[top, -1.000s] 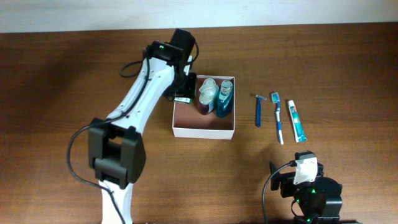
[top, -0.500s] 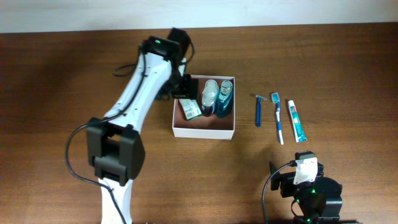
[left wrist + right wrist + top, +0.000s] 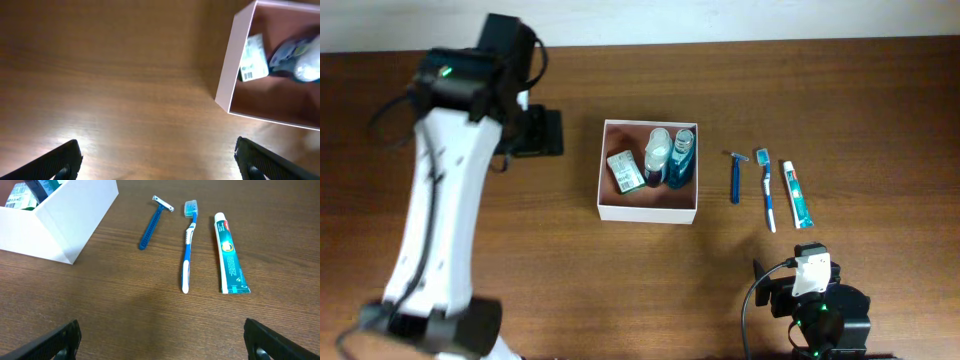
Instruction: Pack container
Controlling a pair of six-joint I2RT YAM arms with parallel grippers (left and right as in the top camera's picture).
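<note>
The container (image 3: 648, 212), a white square box with a pinkish-tan inside, sits mid-table. In it lie a green-and-white carton (image 3: 626, 171) and two bottles, one pale (image 3: 657, 152) and one blue (image 3: 682, 158). My left gripper (image 3: 548, 132) hovers open and empty over bare wood to the container's left; its wrist view shows the container's wall (image 3: 234, 75), the carton (image 3: 252, 58) and my left gripper (image 3: 157, 160). To the right lie a blue razor (image 3: 735, 176), a toothbrush (image 3: 767, 188) and a toothpaste tube (image 3: 797, 192). My right gripper (image 3: 162, 340) stands open and empty, short of them.
The right arm's base (image 3: 817, 310) sits at the front edge of the wooden table. In the right wrist view the razor (image 3: 151, 222), toothbrush (image 3: 188, 240) and toothpaste (image 3: 229, 252) lie side by side, right of the container's corner (image 3: 65, 225).
My left gripper opened, left the carton lying in the container, and swung away to the left. The right arm has not moved.
</note>
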